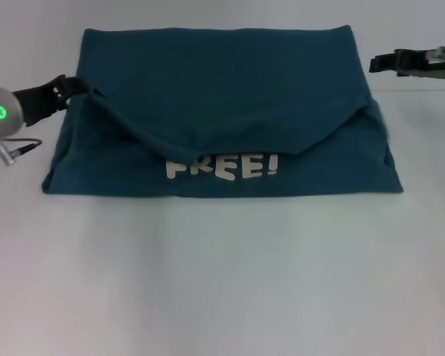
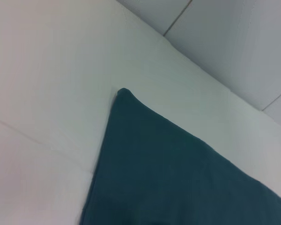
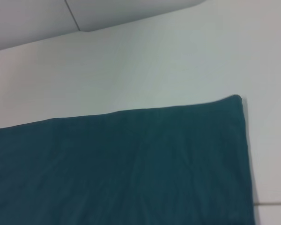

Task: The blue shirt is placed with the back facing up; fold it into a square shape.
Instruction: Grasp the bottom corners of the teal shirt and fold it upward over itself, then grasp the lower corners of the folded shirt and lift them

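Note:
The blue shirt lies on the white table, folded into a wide band. Its far layer droops in a flap over the near layer, where white lettering reading "FREE!" shows. My left gripper is at the shirt's left edge, level with the flap's fold. My right gripper hovers just right of the shirt's far right corner, apart from it. The left wrist view shows a shirt corner on the table. The right wrist view shows another shirt corner.
A grey cable hangs from my left arm near the shirt's left side. Bare white table lies in front of the shirt. A table seam runs at the far right.

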Tool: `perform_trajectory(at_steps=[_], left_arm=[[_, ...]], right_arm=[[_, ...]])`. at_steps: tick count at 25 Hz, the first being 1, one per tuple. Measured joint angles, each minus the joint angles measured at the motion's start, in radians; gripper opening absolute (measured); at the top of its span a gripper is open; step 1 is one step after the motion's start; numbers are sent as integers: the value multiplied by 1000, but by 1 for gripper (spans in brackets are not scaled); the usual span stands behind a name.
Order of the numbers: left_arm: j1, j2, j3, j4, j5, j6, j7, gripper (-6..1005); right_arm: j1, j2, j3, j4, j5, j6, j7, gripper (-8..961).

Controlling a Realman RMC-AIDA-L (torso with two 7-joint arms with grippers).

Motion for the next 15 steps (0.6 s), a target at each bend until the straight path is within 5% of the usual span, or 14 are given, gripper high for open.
perform_trajectory(at_steps=[4,6,9,15], left_arm=[[78,-23,-1,118,-66,126,-4,539],[137,-18,0,150,-149,228,14,618],[234,11,-9,131,-286,387,62,736],[301,20,-73,108,-300,520,187,768]], right_arm=[[-71,-2,72,-92,62,-189,-28,552],[-127,9,92,-137,139,-295,-73,747],[-227,19,104,-154,281,-437,-156,747],[-380,30,105,-134,434,-649,-253,747]])
